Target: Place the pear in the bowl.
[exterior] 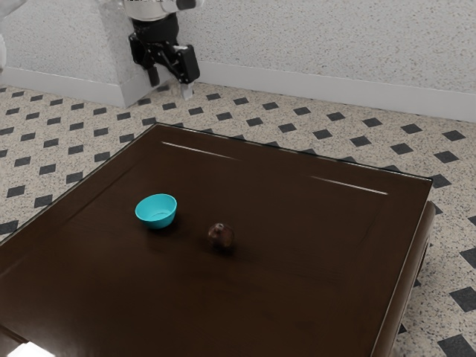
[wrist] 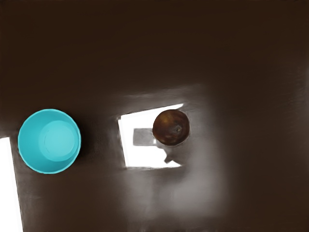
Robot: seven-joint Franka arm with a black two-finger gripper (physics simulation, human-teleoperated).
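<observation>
The jaws stand spread, raised clear of one pear (wrist: 171, 127), which rests on the counter (exterior: 297, 297), outside the bowl (wrist: 49, 141) and a short way from it. The pear is dark brown and rounded, mottled with a warmer amber patch, and carries a small stub at its crown. Count: one pair of jaws, one pear, one turquoise bowl, upright, and one dark, glossy counter beneath both.

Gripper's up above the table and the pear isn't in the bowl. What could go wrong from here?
The pear looks rounded and could roll if one finger touches first. It is dark on a dark table beside bright glare, so its edge may be misjudged. The nearby bowl might get bumped.
</observation>
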